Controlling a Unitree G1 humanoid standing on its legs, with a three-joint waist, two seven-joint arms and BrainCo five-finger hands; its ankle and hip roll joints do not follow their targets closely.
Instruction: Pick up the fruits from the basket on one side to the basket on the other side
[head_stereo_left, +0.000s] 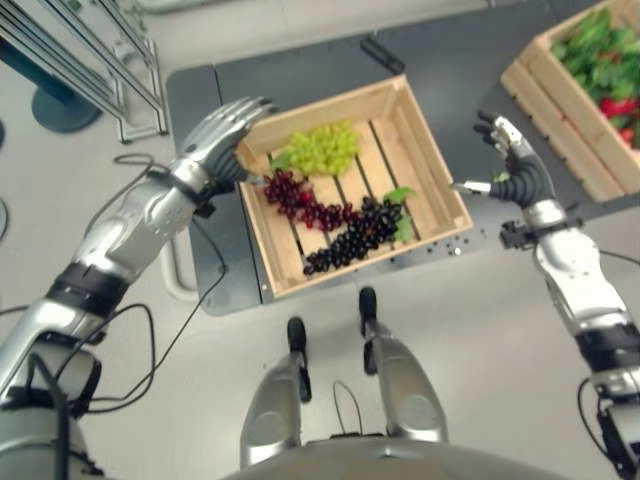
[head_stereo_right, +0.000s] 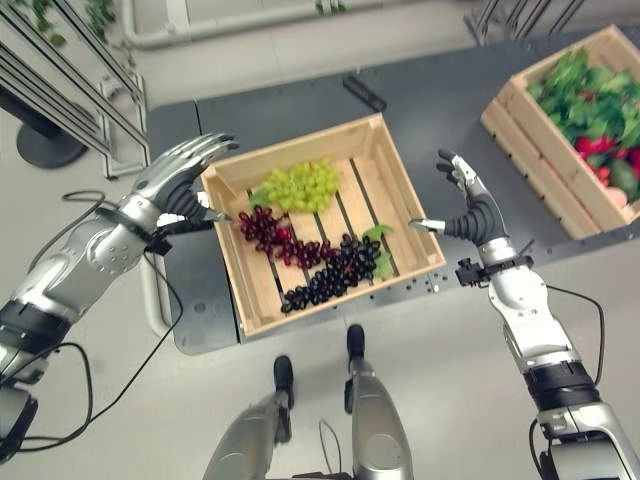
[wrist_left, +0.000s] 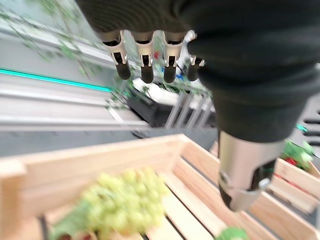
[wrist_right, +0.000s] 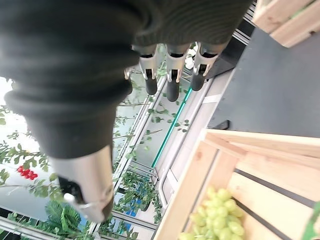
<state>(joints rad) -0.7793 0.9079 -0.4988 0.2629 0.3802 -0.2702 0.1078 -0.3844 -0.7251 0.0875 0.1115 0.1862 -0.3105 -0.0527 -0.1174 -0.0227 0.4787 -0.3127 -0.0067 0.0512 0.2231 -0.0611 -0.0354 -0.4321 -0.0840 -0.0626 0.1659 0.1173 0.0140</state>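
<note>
A wooden crate (head_stereo_left: 412, 120) in the middle of the dark table holds a green grape bunch (head_stereo_left: 322, 148), a red grape bunch (head_stereo_left: 305, 201) and a black grape bunch (head_stereo_left: 355, 237). My left hand (head_stereo_left: 222, 136) hovers open at the crate's left far corner, fingers straight, holding nothing. My right hand (head_stereo_left: 510, 160) stands open just right of the crate, thumb pointing toward its wall. The green grapes (wrist_left: 120, 205) lie below the left hand's fingers (wrist_left: 145, 55). In the right wrist view the green grapes (wrist_right: 215, 215) also appear past the fingers (wrist_right: 172, 70).
A second wooden crate (head_stereo_right: 520, 140) at the far right holds leafy greens and red produce. A dark flat object (head_stereo_left: 382, 53) lies on the table behind the middle crate. Metal railings (head_stereo_left: 90, 70) stand at the far left on the floor.
</note>
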